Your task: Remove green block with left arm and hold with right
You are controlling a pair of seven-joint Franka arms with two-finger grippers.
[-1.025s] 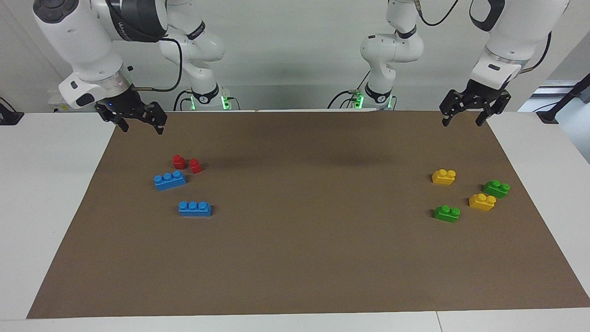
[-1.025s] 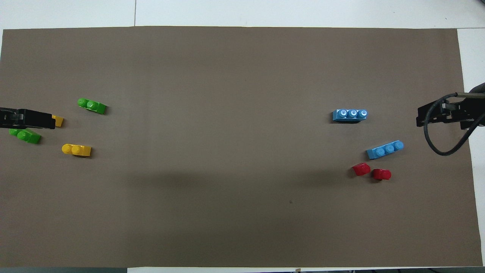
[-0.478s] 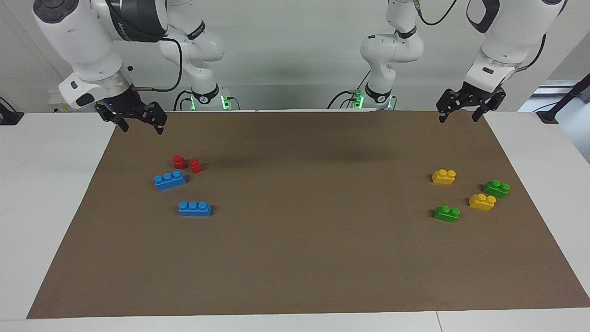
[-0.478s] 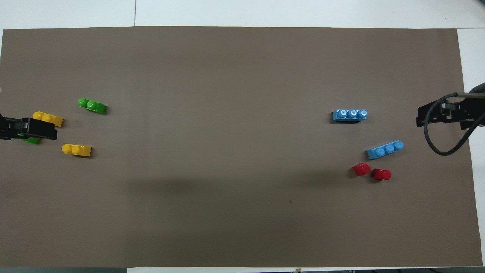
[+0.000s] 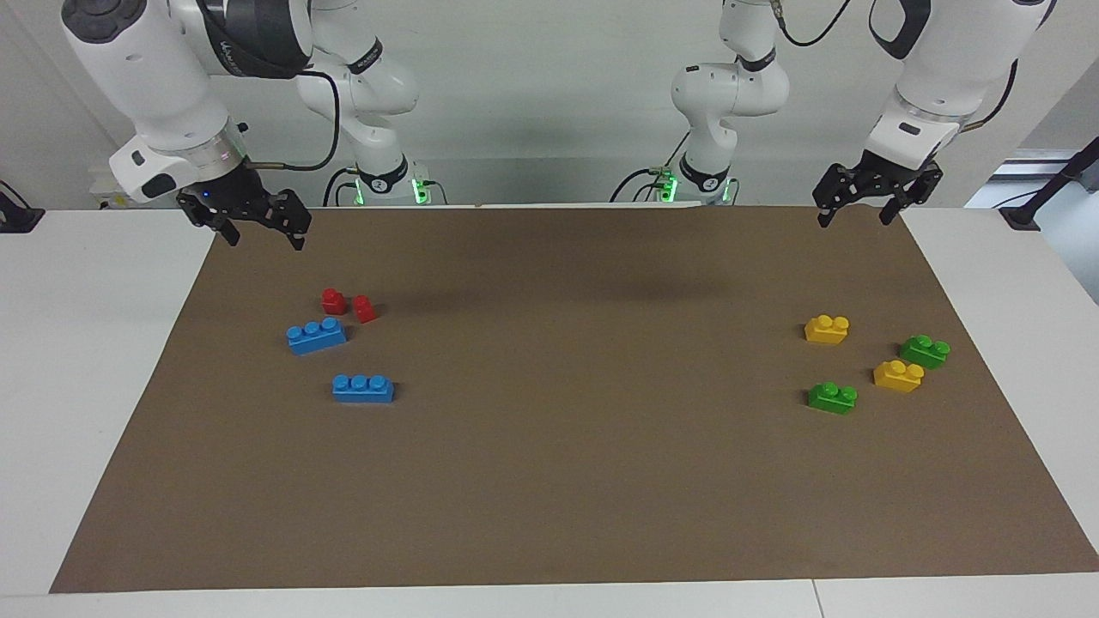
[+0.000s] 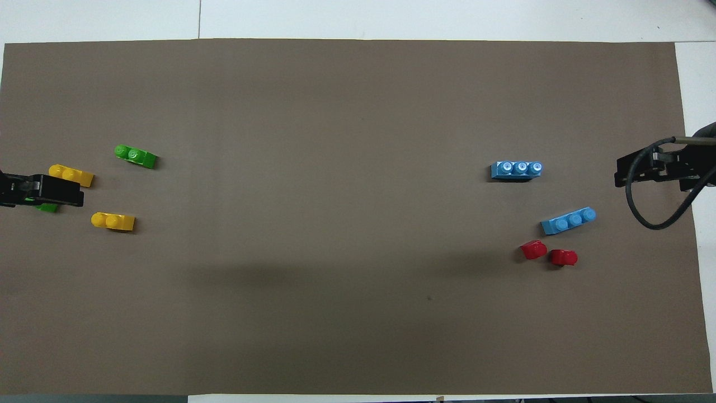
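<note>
Two green blocks lie on the brown mat toward the left arm's end. One green block [image 5: 832, 397] [image 6: 135, 156] lies in plain sight. The other green block [image 5: 925, 351] is nearer the robots and the mat's edge; in the overhead view only a sliver of this green block [image 6: 48, 207] shows under the raised left gripper. My left gripper [image 5: 853, 220] [image 6: 66, 191] hangs open and empty over the mat's edge by the robots, well above the blocks. My right gripper [image 5: 264, 242] [image 6: 631, 171] waits open and empty above the mat's corner at the right arm's end.
Two yellow blocks [image 5: 827, 329] [image 5: 898, 376] lie among the green ones. Two blue three-stud bricks [image 5: 316, 335] [image 5: 363, 388] and two small red pieces [image 5: 333, 300] [image 5: 365, 308] sit toward the right arm's end. The brown mat [image 5: 549, 481] covers most of the white table.
The left gripper has drawn back slightly toward the robots; from above it now covers the green block instead of the yellow one. The right arm and all blocks stayed put.
</note>
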